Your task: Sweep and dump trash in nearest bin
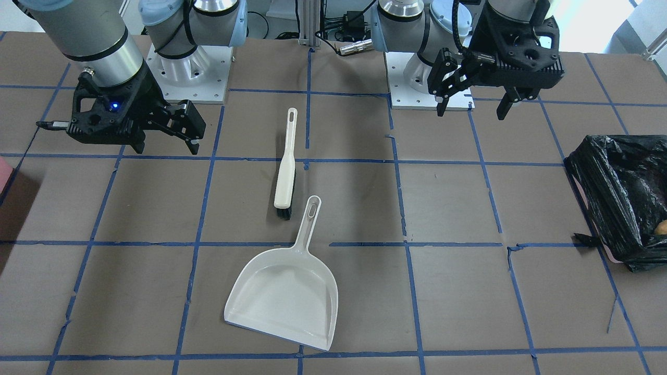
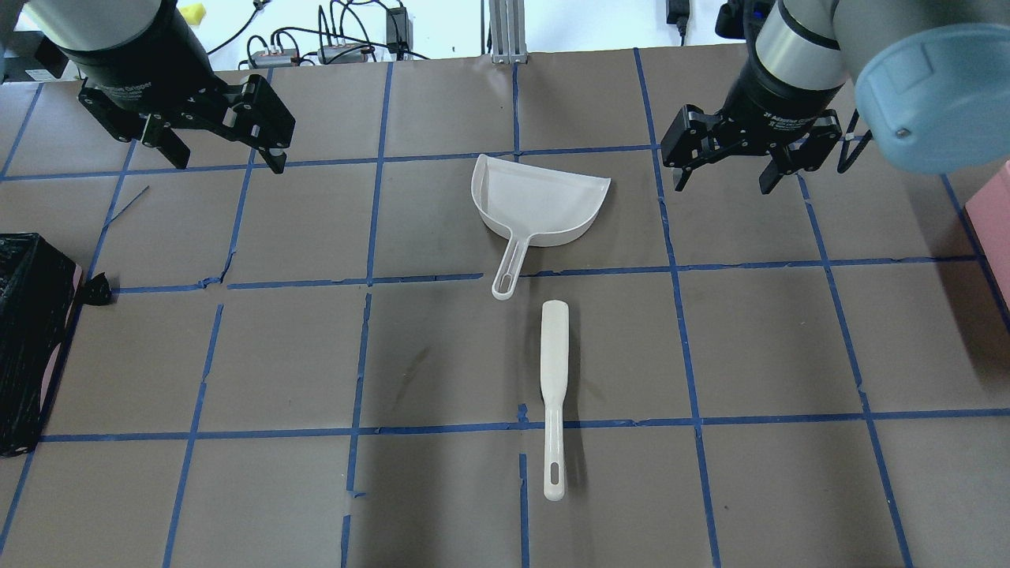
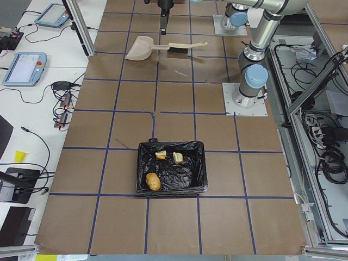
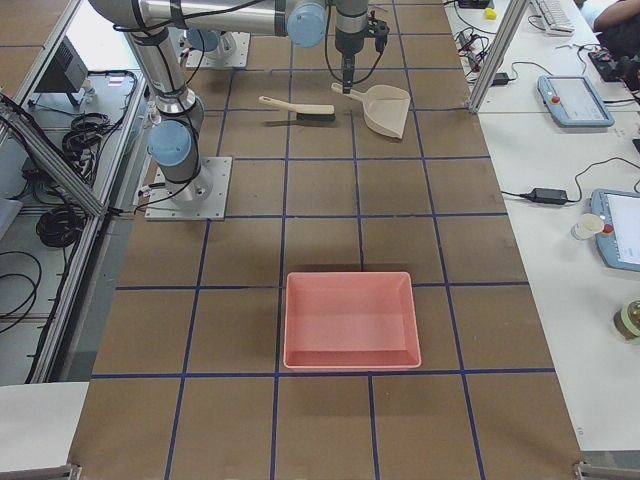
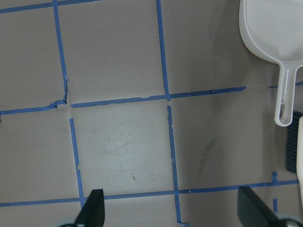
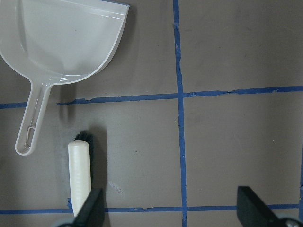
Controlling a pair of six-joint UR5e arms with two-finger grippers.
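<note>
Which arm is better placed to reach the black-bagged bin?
Left. The bin sits on the robot's left side, nearer the left gripper; the right gripper hangs far over on the opposite side.

Table (image 2: 757, 347) under brown covering, ruled into squares by blue tape (image 2: 750, 265), torn in places. White benches (image 3: 38, 114) along the long edge on the operators' side, bearing blue-edged tablets (image 3: 24, 68) and loose cables (image 3: 62, 100); aluminium post (image 3: 81, 27) at that edge. Bright, even lighting, with soft shadows on the covering.
</note>
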